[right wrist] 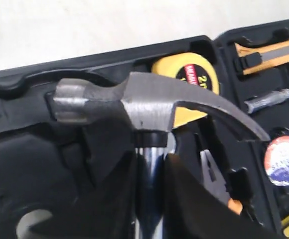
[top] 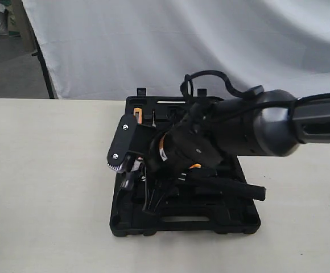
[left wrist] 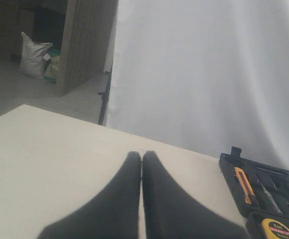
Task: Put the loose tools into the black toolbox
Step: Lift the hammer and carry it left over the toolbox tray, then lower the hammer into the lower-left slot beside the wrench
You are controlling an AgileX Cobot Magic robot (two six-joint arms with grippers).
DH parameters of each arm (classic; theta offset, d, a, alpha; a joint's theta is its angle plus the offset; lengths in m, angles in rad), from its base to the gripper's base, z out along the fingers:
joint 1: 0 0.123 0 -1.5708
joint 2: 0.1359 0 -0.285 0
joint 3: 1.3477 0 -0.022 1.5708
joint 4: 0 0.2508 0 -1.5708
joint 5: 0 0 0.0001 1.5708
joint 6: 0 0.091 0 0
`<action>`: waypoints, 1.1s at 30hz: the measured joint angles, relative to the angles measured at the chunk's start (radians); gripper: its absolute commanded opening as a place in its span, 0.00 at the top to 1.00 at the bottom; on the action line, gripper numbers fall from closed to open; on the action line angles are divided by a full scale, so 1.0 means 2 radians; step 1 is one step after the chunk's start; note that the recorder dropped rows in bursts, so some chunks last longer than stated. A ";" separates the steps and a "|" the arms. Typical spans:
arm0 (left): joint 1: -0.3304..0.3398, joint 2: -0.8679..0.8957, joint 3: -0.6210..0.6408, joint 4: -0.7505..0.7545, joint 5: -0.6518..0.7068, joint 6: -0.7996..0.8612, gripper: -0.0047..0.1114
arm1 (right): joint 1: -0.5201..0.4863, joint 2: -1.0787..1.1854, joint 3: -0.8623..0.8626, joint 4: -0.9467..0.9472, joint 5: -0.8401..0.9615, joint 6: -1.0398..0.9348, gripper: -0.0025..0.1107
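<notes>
The black toolbox [top: 182, 225] lies open in the middle of the table. My right arm [top: 267, 129] reaches across it. My right gripper [right wrist: 151, 164] is shut on the shiny neck of the steel claw hammer [right wrist: 149, 104], just below the head, which hovers over the moulded recesses of the toolbox [right wrist: 25, 124]. The hammer's black handle [top: 233, 189] sticks out to the right over the case. The tape roll with the blue-white label [right wrist: 284, 160] sits in a recess. The silver wrench is hidden. My left gripper [left wrist: 142, 158] is shut and empty above bare table, left of the toolbox [left wrist: 230, 163].
Inside the case sit a yellow tape measure [right wrist: 190, 79], orange-handled pliers [right wrist: 212, 175], an orange utility knife [right wrist: 269, 52] and a small screwdriver [right wrist: 274, 98]. A white cloth backdrop [top: 182, 40] hangs behind the table. The beige tabletop [top: 45, 187] surrounds the case.
</notes>
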 measured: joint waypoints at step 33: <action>0.000 0.000 0.000 0.000 0.000 0.000 0.95 | -0.041 0.066 -0.071 0.354 0.123 -0.405 0.98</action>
